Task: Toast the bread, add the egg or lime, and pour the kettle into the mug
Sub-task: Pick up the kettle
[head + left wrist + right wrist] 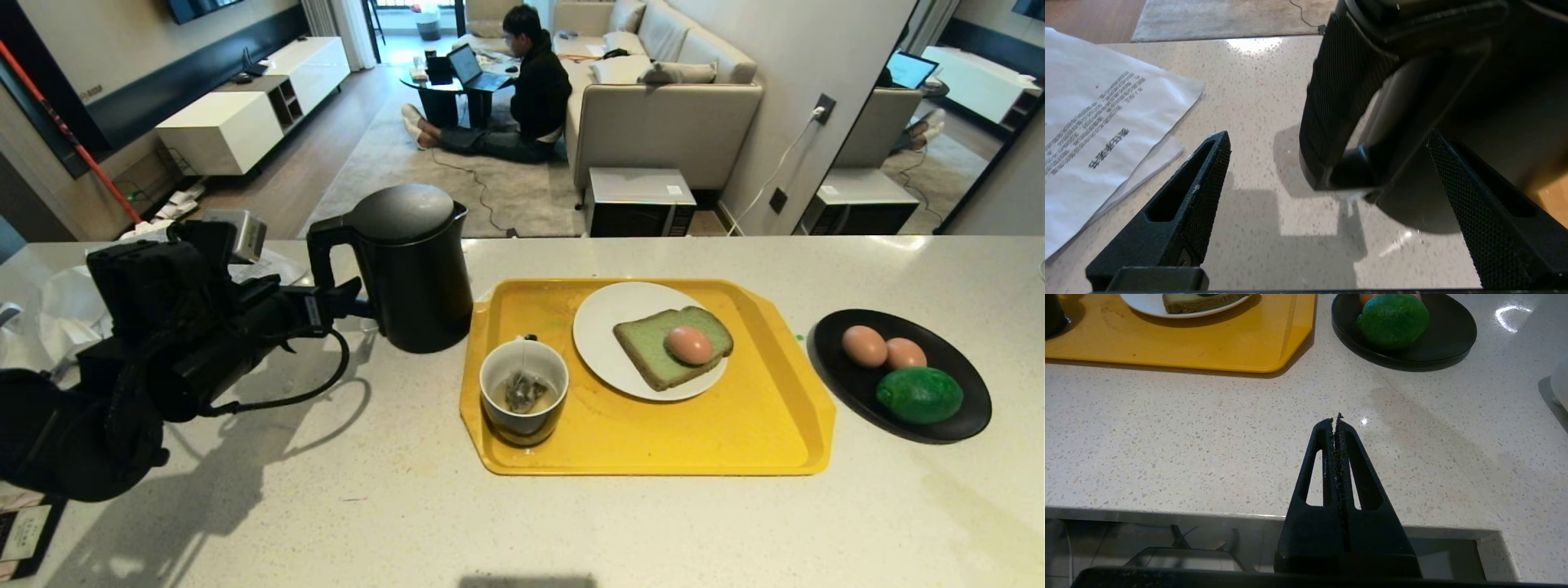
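The black kettle [412, 265] stands on the counter left of the yellow tray [735, 441]. My left gripper [353, 300] is open at its loop handle [1339, 94], which lies between the spread fingers [1208, 175] untouched. On the tray, the mug [523, 400] holds a tea bag and some liquid. The green bread [653, 347] lies on a white plate [604, 343] with an egg [690, 345] on top. The lime [919, 394] and two more eggs sit on a black plate [963, 408]. My right gripper [1336, 418] is shut and empty over the counter's near edge.
Printed paper [1094, 122] and plastic wrapping [49, 310] lie on the counter left of the kettle. A person sits on the floor by a sofa far behind the counter. A dark-framed object on the floor shows below the counter edge in the right wrist view.
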Motion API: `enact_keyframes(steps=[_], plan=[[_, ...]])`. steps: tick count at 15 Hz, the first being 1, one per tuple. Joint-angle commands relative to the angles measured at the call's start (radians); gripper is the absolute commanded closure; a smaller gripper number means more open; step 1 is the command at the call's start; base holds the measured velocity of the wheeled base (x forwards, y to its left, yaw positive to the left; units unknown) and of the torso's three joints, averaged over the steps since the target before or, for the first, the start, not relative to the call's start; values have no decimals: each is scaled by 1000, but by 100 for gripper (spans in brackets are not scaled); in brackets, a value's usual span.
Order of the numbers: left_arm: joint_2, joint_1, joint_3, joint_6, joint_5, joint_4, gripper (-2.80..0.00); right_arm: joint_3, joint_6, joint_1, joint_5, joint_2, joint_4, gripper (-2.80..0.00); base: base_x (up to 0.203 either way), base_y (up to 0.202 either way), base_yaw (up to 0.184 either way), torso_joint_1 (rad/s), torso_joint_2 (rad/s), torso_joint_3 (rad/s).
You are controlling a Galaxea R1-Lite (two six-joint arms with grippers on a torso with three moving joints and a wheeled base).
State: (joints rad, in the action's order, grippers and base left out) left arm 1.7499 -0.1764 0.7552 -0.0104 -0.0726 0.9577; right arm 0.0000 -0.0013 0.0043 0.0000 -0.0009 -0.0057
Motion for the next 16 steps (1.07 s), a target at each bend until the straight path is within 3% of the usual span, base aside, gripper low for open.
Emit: enact_keyframes(steps=[1,7,16], plan=[[43,-2,46,-1,0,6,-280,0,-1,0,0,1,0,0,0,0,0,0,0,0],[98,-9,130,-5,2,6,-280,1,0,0,0,1,0,0,0,0,0,0,0,0],[84,-12,114,-6,-1,67,-280,0,-2,0,0,1,0,0,0,0,0,0,0,0]])
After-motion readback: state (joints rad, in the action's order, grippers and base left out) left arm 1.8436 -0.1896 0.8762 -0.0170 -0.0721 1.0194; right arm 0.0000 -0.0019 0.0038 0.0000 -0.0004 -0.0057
